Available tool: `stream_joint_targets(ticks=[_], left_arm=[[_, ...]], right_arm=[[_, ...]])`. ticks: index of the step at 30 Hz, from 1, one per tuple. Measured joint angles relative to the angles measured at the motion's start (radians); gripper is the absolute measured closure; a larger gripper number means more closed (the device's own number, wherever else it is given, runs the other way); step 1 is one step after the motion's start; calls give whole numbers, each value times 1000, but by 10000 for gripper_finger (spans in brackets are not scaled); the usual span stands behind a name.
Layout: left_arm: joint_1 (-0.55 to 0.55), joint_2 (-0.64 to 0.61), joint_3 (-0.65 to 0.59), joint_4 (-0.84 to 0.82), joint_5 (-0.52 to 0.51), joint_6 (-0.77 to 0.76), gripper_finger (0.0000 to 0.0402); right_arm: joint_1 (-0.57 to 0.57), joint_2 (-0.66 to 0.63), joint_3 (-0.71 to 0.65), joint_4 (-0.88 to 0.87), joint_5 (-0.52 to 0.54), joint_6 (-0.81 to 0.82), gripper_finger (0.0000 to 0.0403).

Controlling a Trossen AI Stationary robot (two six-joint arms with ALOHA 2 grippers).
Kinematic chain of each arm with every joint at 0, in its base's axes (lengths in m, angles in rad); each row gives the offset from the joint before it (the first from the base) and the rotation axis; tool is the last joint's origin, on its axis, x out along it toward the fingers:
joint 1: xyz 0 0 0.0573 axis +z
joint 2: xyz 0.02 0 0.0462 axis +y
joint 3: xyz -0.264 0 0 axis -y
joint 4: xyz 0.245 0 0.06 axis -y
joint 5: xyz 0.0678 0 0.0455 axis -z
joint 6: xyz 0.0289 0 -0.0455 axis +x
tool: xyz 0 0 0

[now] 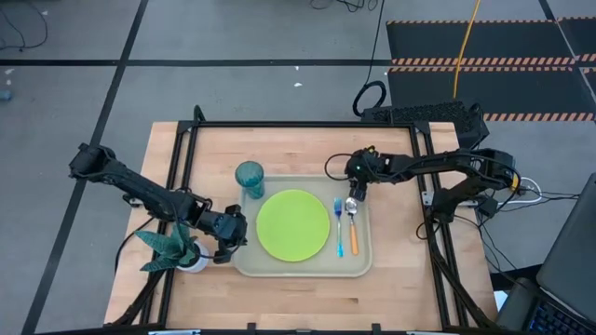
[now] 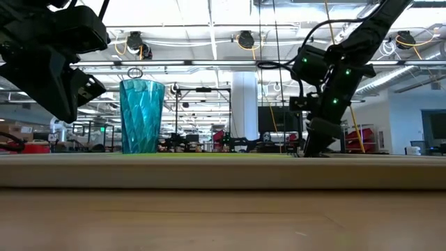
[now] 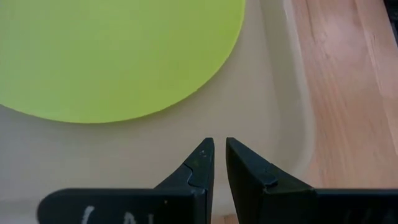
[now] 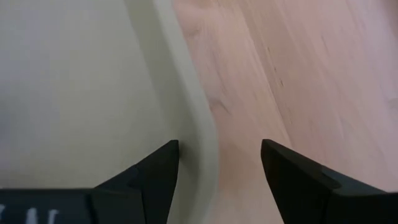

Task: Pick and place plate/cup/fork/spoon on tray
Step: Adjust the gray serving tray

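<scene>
We see bare tray [image 1: 358, 265] floor at the corners and near edge round the plate [image 1: 293, 225]. Cup [image 1: 250, 179] blocks its far-left, fork [image 1: 339, 226] & spoon [image 1: 351, 223] its right, plant [image 1: 175, 247] crowds near-left approach.
</scene>
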Motion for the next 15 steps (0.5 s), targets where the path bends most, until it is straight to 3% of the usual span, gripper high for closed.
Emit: stream_joint_targets(ticks=[15], left_arm=[[0, 0, 0, 0, 0, -7, 360]], right_arm=[[-14, 0, 0, -28, 26, 0, 183]])
